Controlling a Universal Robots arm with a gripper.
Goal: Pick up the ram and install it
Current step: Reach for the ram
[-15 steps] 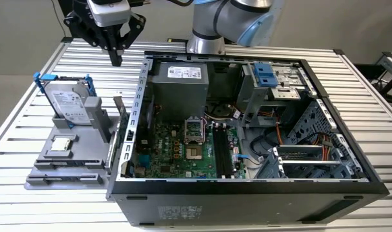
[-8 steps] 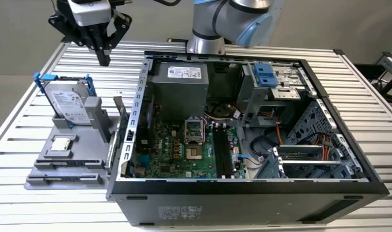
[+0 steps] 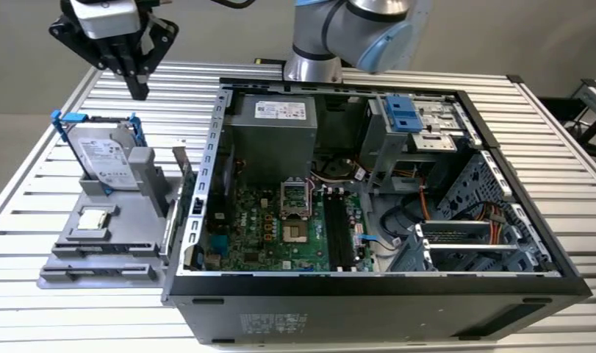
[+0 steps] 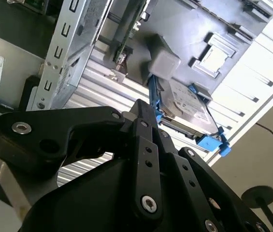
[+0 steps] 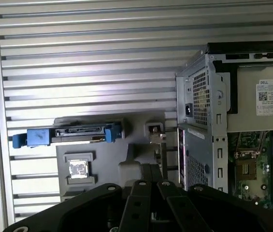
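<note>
My gripper [image 3: 138, 90] hangs high over the slatted table at the exterior view's back left, behind the grey parts holder [image 3: 131, 250], with its black fingers pressed together and nothing between them. In both wrist views the fingertips [image 4: 143, 110] [image 5: 150, 170] meet in a point. The ram [image 3: 187, 184] stands on edge as a thin strip in the long low slots at the holder's front, well below and forward of the gripper; in the first wrist view an expansion card is a narrow dark line beside the case wall. The motherboard's long black slots [image 3: 339, 235] lie inside the open case.
A silver hard drive [image 3: 109, 158] in a blue-handled frame stands upright on the holder, and a small square processor chip [image 3: 94, 218] lies in front of it. The arm's base [image 3: 312, 66] rises behind the case. Drive cages and cables [image 3: 455, 228] sit on the case's right side.
</note>
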